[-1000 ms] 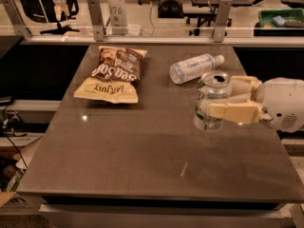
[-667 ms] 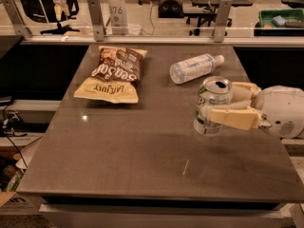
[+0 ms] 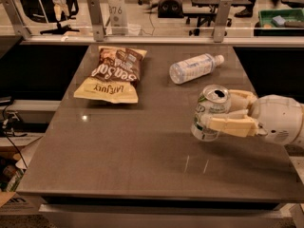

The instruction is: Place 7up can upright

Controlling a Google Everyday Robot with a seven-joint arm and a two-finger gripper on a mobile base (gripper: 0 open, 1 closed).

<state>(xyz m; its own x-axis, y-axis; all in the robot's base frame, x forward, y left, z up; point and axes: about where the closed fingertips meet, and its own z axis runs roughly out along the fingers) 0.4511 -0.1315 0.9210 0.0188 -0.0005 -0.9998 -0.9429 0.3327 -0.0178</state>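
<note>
I have the gripper [image 3: 219, 112] in from the right edge, over the right half of the table [image 3: 118, 160]. Its cream, blocky, matte fingers [image 3: 232, 126] are clamped on the 7up can [image 3: 210, 113], one across the near side and one behind it. The wrist housing behind them is a rounded white shell.

The can is a thin silvery-white aluminium cylinder with green logo marks. The top rim and opening face up and toward the camera. It's close to upright, leaning slightly, top toward the right. The base is at or just above the tabletop; I can't tell if it touches.

The table is a dark grey-brown slab, smooth, with a faint sheen and light streaks in front of the can.

- Water bottle [image 3: 194, 68]: clear ribbed plastic, white cap, lying on its side behind the can, apart from it.
- Chip bag [image 3: 111, 75]: crinkly foil, brown and yellow, flat on the far left, well apart from the can.
- Grey metal posts [image 3: 95, 18] along the far edge, green bin [image 3: 280, 20] beyond them on the right.

Nothing sits between the can and the near table edge.
</note>
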